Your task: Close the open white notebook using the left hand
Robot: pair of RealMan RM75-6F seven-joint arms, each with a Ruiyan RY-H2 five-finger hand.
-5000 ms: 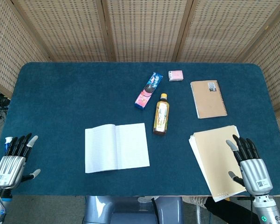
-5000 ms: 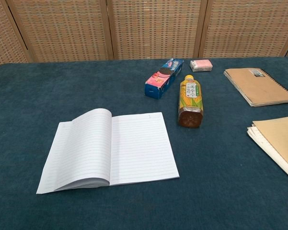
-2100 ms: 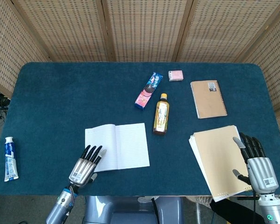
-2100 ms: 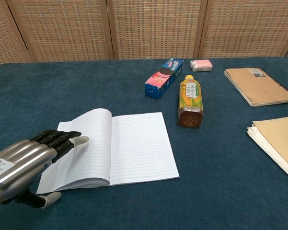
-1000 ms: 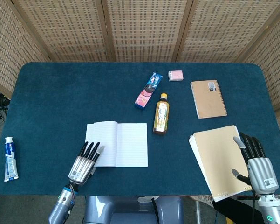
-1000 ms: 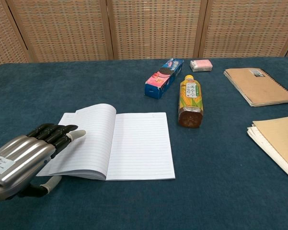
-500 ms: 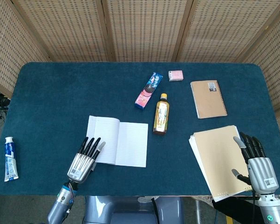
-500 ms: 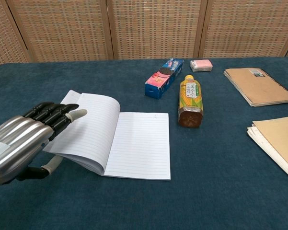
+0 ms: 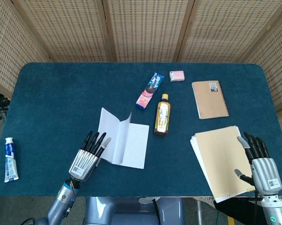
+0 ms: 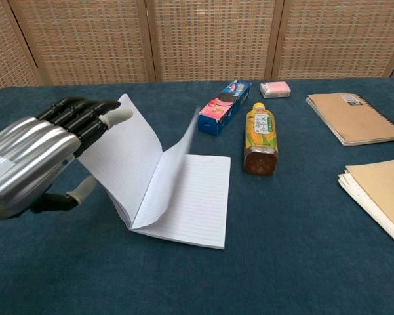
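Observation:
The white notebook (image 9: 123, 139) lies at the table's front middle, its right half flat and its left half raised steeply. In the chest view the lined left half (image 10: 134, 164) stands tilted, with one loose page curling up to the right of it. My left hand (image 9: 87, 157) is at the notebook's left edge with its fingers straight and apart. Its fingertips (image 10: 111, 117) touch the raised half's outer edge, and the thumb hangs below. My right hand (image 9: 260, 164) hovers with spread fingers at the front right, holding nothing.
A tea bottle (image 9: 162, 115) lies just right of the notebook, a cookie pack (image 9: 149, 90) and a pink eraser (image 9: 177, 76) behind it. A brown spiral notebook (image 9: 209, 99) and a tan paper stack (image 9: 220, 159) sit right. A toothpaste tube (image 9: 8, 159) lies front left.
My left hand came in from the front left, went under the notebook's left half and has lifted it from flat to steeply raised. The right hand stayed put.

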